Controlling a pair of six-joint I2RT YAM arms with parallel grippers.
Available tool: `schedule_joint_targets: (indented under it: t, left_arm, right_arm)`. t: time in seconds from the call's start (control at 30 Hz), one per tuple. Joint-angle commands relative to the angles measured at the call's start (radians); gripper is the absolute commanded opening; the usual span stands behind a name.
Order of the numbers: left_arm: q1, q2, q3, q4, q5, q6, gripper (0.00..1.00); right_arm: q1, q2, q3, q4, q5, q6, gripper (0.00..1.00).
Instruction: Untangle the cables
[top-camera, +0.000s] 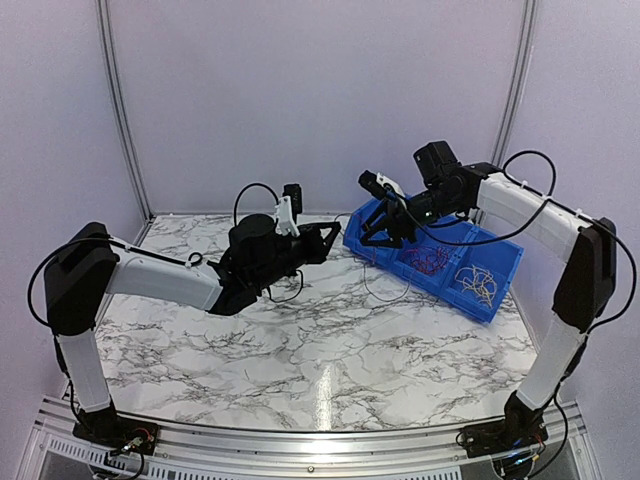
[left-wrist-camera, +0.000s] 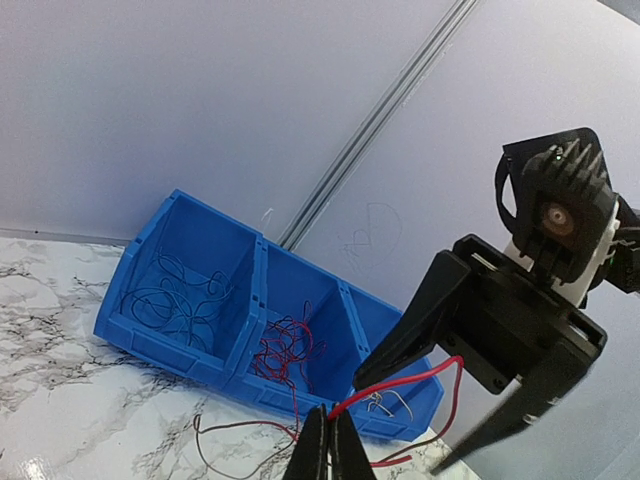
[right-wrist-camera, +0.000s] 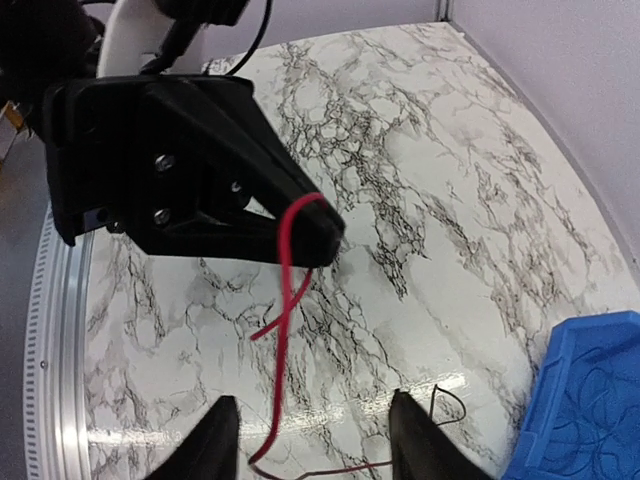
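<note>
My left gripper (top-camera: 335, 233) (left-wrist-camera: 335, 445) is shut on a red cable (left-wrist-camera: 400, 380) and holds it above the table. The cable runs from those jaws across to my right gripper (top-camera: 378, 237) (right-wrist-camera: 315, 440). That gripper faces the left one just in front of the blue bin (top-camera: 420, 280), and its fingers (right-wrist-camera: 215, 440) stand apart. The red cable (right-wrist-camera: 285, 290) hangs loose between them, and its end curls free. The rest of the cable (left-wrist-camera: 230, 440) (right-wrist-camera: 450, 400) hangs looped above the marble.
The blue bin (left-wrist-camera: 160, 340) has three compartments: blue cables (left-wrist-camera: 175, 295) in one end, red cables (left-wrist-camera: 285, 350) (top-camera: 430, 260) in the middle, pale yellow ones (top-camera: 475, 280) in the other end. It stands at the back right, close to the wall.
</note>
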Motion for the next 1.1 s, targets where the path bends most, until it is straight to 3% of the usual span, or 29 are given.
schedule_joint_targets:
  t: [0.0,0.03,0.07,0.17,0.23,0.4,0.63,0.87,1.07]
  left_arm:
    - [-0.004,0.001,0.026,-0.005,0.022,-0.001,0.00]
    - [-0.004,-0.001,0.022,-0.005,0.022,-0.002,0.00]
    - [-0.003,-0.003,0.013,-0.006,0.016,-0.002,0.06]
    - [-0.002,-0.019,-0.029,-0.014,-0.014,0.002,0.30]
    - [-0.003,-0.035,-0.084,-0.016,-0.029,0.002,0.35]
    - [-0.002,-0.080,-0.213,-0.016,-0.069,-0.009,0.37]
    - [-0.002,-0.139,-0.350,-0.016,-0.121,-0.034,0.37]
    - [-0.002,-0.152,-0.377,-0.016,-0.133,-0.043,0.38]
    - [-0.002,-0.150,-0.380,-0.016,-0.137,-0.045,0.38]
  right_arm:
    - [-0.002,0.046,0.084,-0.032,0.069,0.005,0.18]
    - [-0.004,0.048,0.108,-0.033,0.107,0.008,0.03]
    - [-0.010,0.047,0.139,-0.031,0.155,0.008,0.00]
    - [-0.064,0.042,0.262,-0.033,0.268,-0.009,0.00]
    - [-0.113,0.045,0.350,-0.047,0.336,-0.037,0.00]
    - [-0.185,0.051,0.457,-0.052,0.490,-0.143,0.00]
    - [-0.257,0.067,0.411,0.033,0.593,-0.171,0.00]
    - [-0.308,0.128,0.271,0.118,0.613,-0.142,0.00]
    - [-0.384,0.150,0.245,0.105,0.578,-0.082,0.00]
